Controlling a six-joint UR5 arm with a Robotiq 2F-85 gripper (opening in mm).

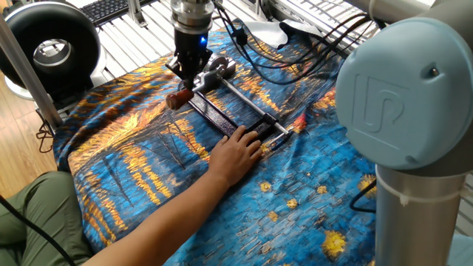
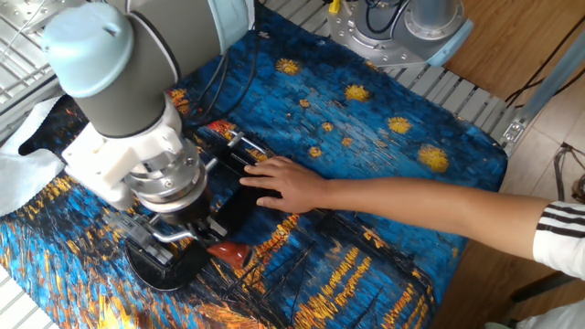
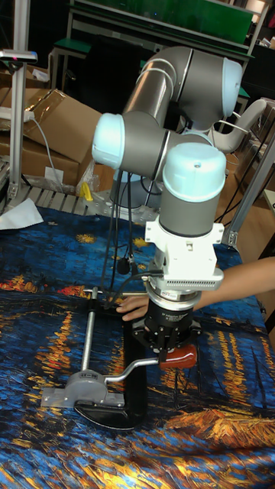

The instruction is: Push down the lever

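The lever point(image 1: 179, 97) is a bent silver arm with a reddish-brown rounded tip point(image 2: 228, 253), hinged at the far end of a clamp on the blue patterned cloth. My gripper point(image 1: 188, 74) stands straight above it, fingers shut together, pressing on the arm just behind the tip. From the tall fixed view the gripper point(image 3: 173, 345) sits right on top of the tip point(image 3: 180, 357). In the other fixed view the arm's wrist hides most of the gripper point(image 2: 190, 230). The lever is still raised, well above the cloth.
A person's hand point(image 1: 236, 151) rests on the black clamp frame point(image 1: 218, 117), holding it down. A long silver rod point(image 1: 250, 106) runs beside the frame. A black round fan point(image 1: 48, 48) stands at the table's left corner. Cables point(image 1: 295, 44) trail behind the clamp.
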